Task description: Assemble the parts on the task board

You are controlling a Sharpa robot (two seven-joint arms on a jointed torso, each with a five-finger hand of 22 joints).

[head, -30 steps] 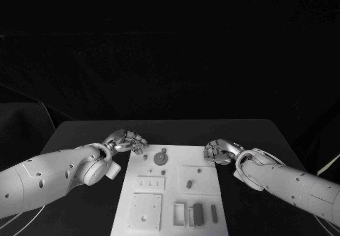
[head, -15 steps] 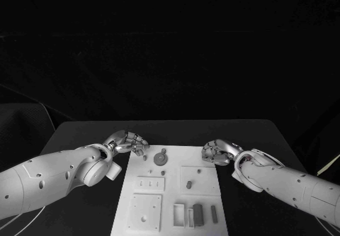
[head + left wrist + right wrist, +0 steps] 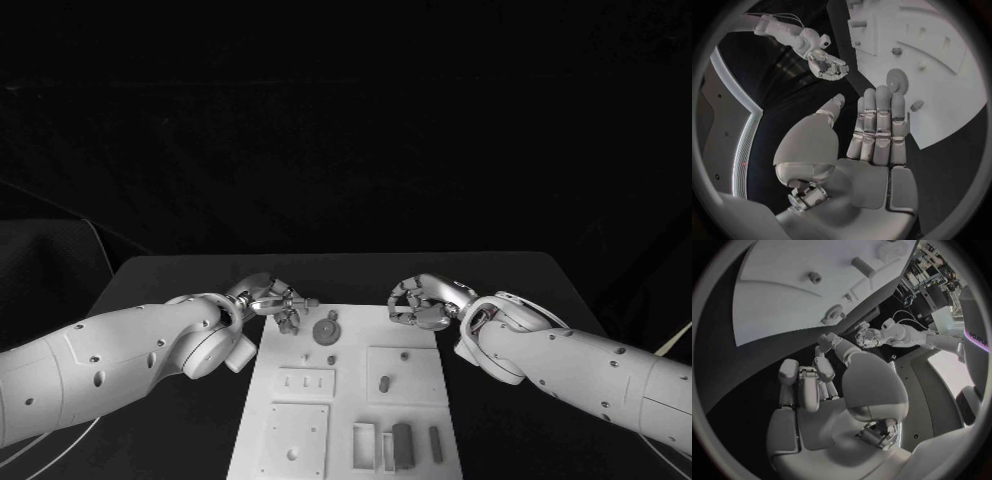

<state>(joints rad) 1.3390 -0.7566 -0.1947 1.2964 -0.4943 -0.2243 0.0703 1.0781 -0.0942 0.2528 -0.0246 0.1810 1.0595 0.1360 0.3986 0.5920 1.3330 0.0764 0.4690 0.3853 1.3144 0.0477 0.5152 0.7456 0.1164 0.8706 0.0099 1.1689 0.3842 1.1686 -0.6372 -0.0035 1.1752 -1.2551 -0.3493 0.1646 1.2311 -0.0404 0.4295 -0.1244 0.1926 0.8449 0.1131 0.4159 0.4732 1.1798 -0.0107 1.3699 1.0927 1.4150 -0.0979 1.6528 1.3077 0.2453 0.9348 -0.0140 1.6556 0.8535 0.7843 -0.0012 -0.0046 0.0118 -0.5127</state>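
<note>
Gear [image 3: 327, 327] lies at the task board [image 3: 418, 395]'s twelve o'clock end; we should bring our open, empty left hand [image 3: 274, 300] down squarely, curled empty right hand [image 3: 418, 303] clear.

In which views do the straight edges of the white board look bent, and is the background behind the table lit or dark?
Left wrist view: the task board bows strongly, edges curved; right wrist view: its edge curves too. Head view: the board keeps straight edges, and everything behind the table is dark.
</note>
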